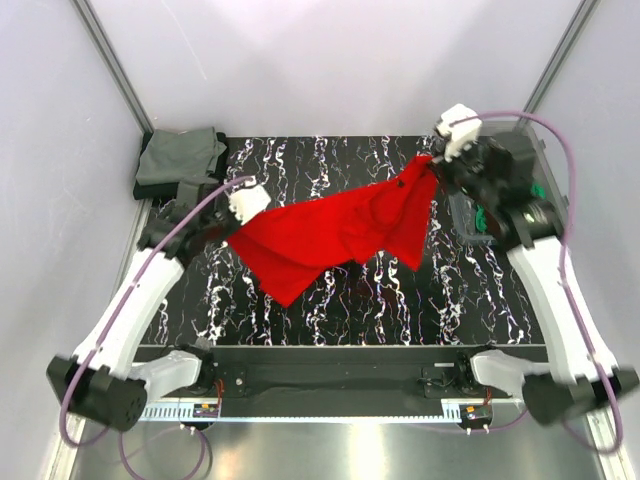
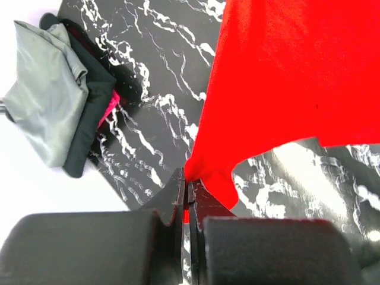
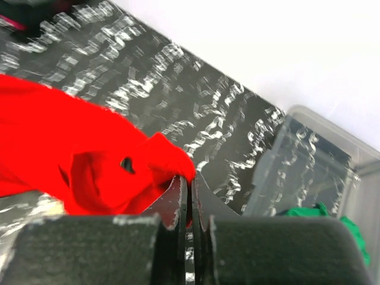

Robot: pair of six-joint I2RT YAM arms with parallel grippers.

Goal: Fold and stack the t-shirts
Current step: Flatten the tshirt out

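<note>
My left gripper (image 2: 188,191) is pinched tight on one edge of the red t-shirt (image 1: 340,232), and my right gripper (image 3: 189,185) is pinched tight on another edge. The shirt hangs stretched between them over the black table (image 1: 330,300) — its long way runs from my near left up to the far right. The grey-olive shirt (image 1: 180,152) lies on the dark shirt (image 2: 89,113) at the far left corner — the green shirt (image 3: 323,212) sits in the clear bin (image 3: 309,154) on the right.

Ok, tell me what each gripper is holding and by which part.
Both hold the red t-shirt: left gripper pinches a corner, right gripper the opposite, bunched end.
</note>
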